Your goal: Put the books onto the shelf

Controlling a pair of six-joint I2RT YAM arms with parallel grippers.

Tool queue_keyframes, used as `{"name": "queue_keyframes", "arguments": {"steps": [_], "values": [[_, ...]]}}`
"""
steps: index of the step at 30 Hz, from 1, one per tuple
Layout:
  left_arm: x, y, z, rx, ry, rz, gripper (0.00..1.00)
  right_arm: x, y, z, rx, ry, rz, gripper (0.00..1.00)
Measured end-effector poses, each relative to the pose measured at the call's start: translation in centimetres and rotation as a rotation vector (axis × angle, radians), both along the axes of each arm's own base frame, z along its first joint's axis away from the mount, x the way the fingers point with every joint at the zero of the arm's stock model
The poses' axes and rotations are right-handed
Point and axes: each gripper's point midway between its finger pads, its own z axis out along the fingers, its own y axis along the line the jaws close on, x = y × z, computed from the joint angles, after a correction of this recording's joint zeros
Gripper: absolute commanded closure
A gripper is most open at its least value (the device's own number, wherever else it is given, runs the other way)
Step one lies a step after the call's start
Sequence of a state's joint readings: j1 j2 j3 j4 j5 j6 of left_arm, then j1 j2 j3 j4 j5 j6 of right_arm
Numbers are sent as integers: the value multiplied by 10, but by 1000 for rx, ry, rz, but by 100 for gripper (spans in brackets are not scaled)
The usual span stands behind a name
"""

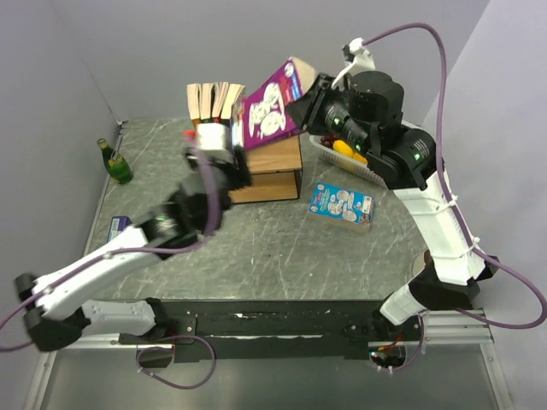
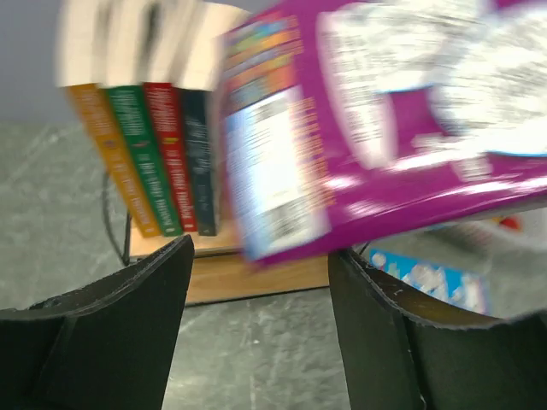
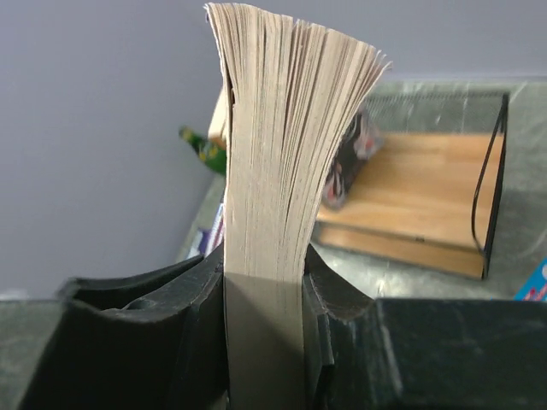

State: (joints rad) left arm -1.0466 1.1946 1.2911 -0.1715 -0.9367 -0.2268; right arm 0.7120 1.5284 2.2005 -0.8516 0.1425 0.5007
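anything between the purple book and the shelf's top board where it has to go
Nothing visible lies on the shelf's top board right of the four standing books. But the open left gripper sits just in front of the shelf, under the purple book, which the right gripper holds tilted above that spot. It may need to back away.

purple book point(image 1: 269, 107) is up in the air, tilted over the shelf point(image 1: 275, 158), clamped by one edge in the right pincer point(image 1: 309, 101), pages fanned. Shelf is two light wood boards in a black wire frame. Four books point(image 1: 214, 100) stand upright at the left end of its top board, with orange, green, red and dark spines. Pale blue book point(image 1: 342, 205) lies flat on the table point(image 1: 256, 248) just right of the shelf.
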Motion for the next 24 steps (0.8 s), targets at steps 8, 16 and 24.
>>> {"name": "queue_keyframes", "arguments": {"steps": [8, 16, 24], "values": [[2, 145, 93, -438, -138, 318, 24, 28, -47, -33, -209, 14, -176, 100], [29, 200, 71, -533, -123, 476, 31, 47, -35, -48, -283, 42, -166, 100], [110, 252, -59, -644, 183, 548, 51, 75, -15, -76, -340, 82, -159, 100]]}}
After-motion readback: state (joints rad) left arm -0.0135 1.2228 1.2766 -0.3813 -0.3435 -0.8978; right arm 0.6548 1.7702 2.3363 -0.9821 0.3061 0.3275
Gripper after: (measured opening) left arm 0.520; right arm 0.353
